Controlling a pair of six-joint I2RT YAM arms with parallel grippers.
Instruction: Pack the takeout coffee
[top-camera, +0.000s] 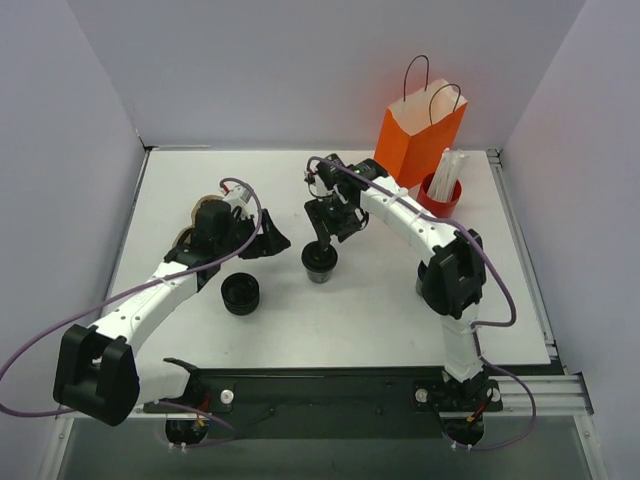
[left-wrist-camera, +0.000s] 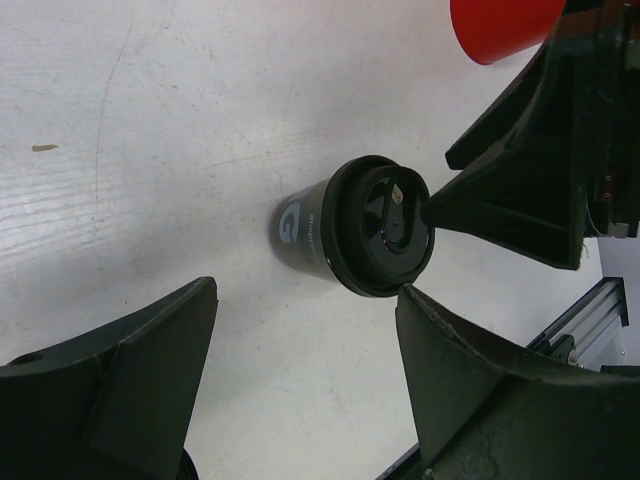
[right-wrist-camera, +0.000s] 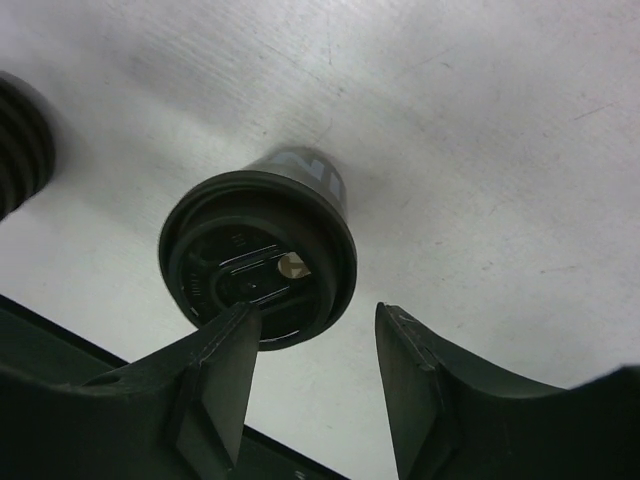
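Your takeout coffee (top-camera: 319, 262) stands upright near the middle of the table (top-camera: 380, 310), lid on, and is not yet in the orange paper bag (top-camera: 418, 140) toward the far right corner. The right gripper (right-wrist-camera: 310, 330) hangs just over the lid, jaws spread, pinching nothing. The left gripper (top-camera: 270, 240), beside the cup, gapes wide too. By my judgement, gripping, lifting and bagging all remain.

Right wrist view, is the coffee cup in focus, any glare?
Right wrist: the coffee cup is fairly sharp, small glints on its lid, the near fingers dark and soft. Left wrist: cup sharp, its letter readable.
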